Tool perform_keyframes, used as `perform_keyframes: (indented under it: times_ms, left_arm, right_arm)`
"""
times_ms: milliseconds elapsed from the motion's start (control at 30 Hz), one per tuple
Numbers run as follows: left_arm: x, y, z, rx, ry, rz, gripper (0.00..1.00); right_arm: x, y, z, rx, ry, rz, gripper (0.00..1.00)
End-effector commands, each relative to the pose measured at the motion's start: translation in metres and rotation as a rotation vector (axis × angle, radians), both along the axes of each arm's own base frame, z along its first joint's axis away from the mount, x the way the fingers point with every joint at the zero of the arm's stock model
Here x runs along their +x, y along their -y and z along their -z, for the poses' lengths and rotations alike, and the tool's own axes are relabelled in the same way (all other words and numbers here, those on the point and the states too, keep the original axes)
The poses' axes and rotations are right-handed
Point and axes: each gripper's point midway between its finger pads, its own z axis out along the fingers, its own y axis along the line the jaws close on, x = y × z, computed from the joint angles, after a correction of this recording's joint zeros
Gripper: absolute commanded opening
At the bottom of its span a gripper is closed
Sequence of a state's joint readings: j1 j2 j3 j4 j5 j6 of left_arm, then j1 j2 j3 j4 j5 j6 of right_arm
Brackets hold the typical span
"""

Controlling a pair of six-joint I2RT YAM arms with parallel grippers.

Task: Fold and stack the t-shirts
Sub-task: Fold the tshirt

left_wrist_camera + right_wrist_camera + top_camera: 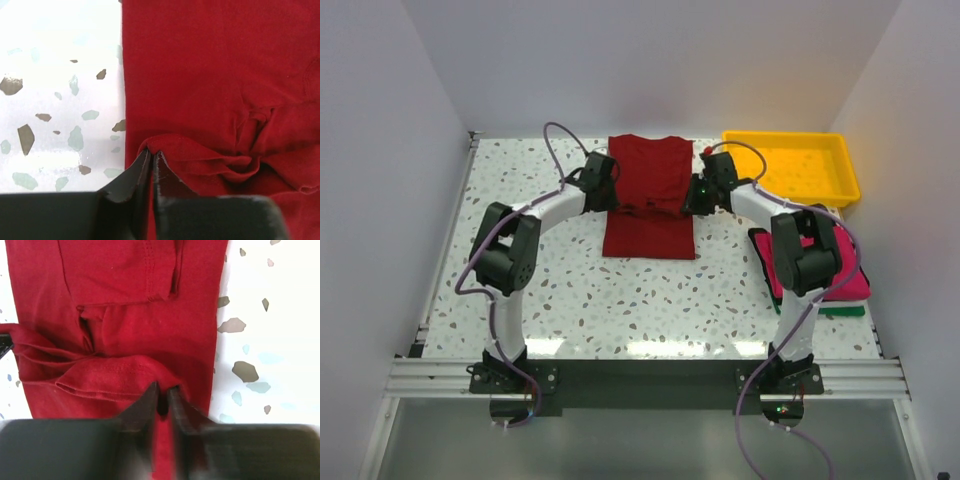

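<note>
The maroon t-shirt (650,195) lies flat at the far middle of the table, its lower part doubled up into a bunched fold across the middle. On the shirt's left edge, my left gripper (617,200) (151,151) is shut on that fold of maroon cloth (200,75). At the shirt's right edge, my right gripper (688,205) (163,387) has its jaws a narrow gap apart, and the fold of maroon cloth (125,330) rests against the fingertips. A pink t-shirt (845,280) lies folded at the right on a green one (840,310), with a black edge (758,240) showing.
A yellow tray (845,170) stands at the far right corner, just beyond the folded stack. My right arm's elbow (805,250) hangs over that stack. White walls enclose the speckled table (620,300) on three sides.
</note>
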State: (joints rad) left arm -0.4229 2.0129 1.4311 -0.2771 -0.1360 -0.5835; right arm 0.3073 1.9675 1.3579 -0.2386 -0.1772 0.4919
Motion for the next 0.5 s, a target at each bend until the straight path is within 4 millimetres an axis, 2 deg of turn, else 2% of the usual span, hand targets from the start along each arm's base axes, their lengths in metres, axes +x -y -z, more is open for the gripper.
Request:
perform_keyframes:
  times_ms: [0, 33, 167, 200, 233, 267, 300, 333, 367, 400, 433, 467]
  left_arm:
    - [0.016, 0.004, -0.019, -0.011, 0.049, 0.027, 0.13]
    - [0.015, 0.002, -0.023, -0.007, 0.054, 0.022, 0.22]
    - [0.014, -0.007, -0.043, 0.016, 0.087, 0.003, 0.70]
    - [0.013, -0.009, -0.055, 0.018, 0.101, -0.003, 0.75]
    - [0.009, -0.011, -0.056, 0.022, 0.099, -0.006, 0.80]
    - [0.006, -0.013, -0.060, 0.021, 0.104, -0.011, 0.98]
    - [0.003, -0.016, -0.075, 0.011, 0.132, -0.018, 1.00]
    - [-0.003, -0.018, -0.072, 0.008, 0.131, -0.020, 1.00]
    - [-0.007, -0.020, -0.075, 0.004, 0.137, -0.025, 1.00]
    - [-0.011, -0.022, -0.089, -0.010, 0.163, -0.032, 1.00]
    - [-0.021, -0.024, -0.080, -0.014, 0.142, -0.030, 1.00]
    - [-0.026, -0.026, -0.081, -0.021, 0.140, -0.036, 1.00]
  right_arm:
    - [0.024, -0.009, -0.025, 0.055, 0.078, -0.003, 0.27]
    - [0.025, -0.009, -0.026, 0.061, 0.079, -0.004, 0.36]
    - [0.027, -0.012, -0.050, 0.084, 0.121, -0.017, 0.47]
    - [0.026, -0.013, -0.061, 0.099, 0.143, -0.025, 0.48]
    - [0.024, -0.013, -0.066, 0.102, 0.151, -0.028, 0.49]
    - [0.020, -0.012, -0.068, 0.102, 0.153, -0.032, 0.59]
    - [0.017, -0.011, -0.077, 0.102, 0.169, -0.038, 0.73]
    - [0.012, -0.011, -0.080, 0.103, 0.170, -0.046, 0.95]
    - [0.009, -0.009, -0.081, 0.095, 0.173, -0.054, 0.99]
    - [0.000, -0.008, -0.075, 0.093, 0.153, -0.059, 0.99]
    - [-0.005, -0.011, -0.086, 0.118, 0.172, -0.077, 0.99]
    - [-0.014, -0.011, -0.079, 0.126, 0.152, -0.085, 0.99]
